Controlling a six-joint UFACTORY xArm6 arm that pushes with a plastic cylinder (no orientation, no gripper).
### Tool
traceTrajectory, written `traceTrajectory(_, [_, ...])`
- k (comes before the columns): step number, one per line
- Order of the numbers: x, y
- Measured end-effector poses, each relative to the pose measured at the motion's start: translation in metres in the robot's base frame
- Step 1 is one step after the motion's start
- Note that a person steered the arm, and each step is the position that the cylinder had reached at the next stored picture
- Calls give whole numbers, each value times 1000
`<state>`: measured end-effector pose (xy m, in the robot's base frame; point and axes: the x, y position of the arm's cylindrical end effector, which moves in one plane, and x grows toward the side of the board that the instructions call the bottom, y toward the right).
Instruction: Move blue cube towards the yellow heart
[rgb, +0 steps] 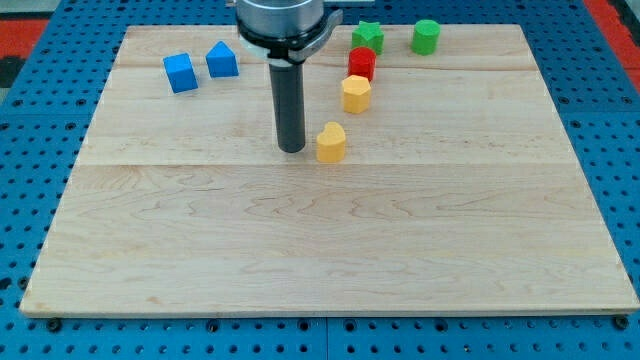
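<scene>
**Board inventory: blue cube at upper left, yellow heart as landmark**

1. Blue cube (180, 73): lies well to the view's left of the yellow heart (331, 142) and higher up the board, near the top-left corner. It sits flat, turned slightly so its edges run a little off the board's edges; its sides look equal, so no long axis can be made out.
2. Blue block with a peaked top (222, 60): just beside the cube on the view's right, apart from it, likewise far left of and above the heart.
3. My tip (292, 149): resting on the board just to the view's left of the heart, a narrow gap between them; well apart from the cube. The rod ends plain, with nothing to open, close or grip.
4. Yellow hexagonal block (356, 93): above the heart, slightly to its right.
5. Red cylinder (362, 62): above the heart, directly behind the yellow hexagon, touching or nearly so.
6. Green star (367, 36): farther above the heart, at the board's top edge.
7. Green cylinder-like block (426, 36): top edge, up and right of the heart.
8. Wooden board (330, 250): bears everything listed.
</scene>
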<state>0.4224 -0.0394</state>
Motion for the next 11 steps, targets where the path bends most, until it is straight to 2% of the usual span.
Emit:
traceTrajectory(1, [8, 9])
traceTrajectory(2, [8, 59])
traceTrajectory(3, [8, 81])
traceTrajectory(4, [12, 13])
traceTrajectory(5, [-34, -47])
traceTrajectory(6, [-52, -148])
traceTrajectory(7, [-88, -227])
traceTrajectory(8, [-149, -213])
traceTrajectory(9, [-141, -163])
traceTrajectory(10, [-83, -129])
traceTrajectory(11, [-61, -114])
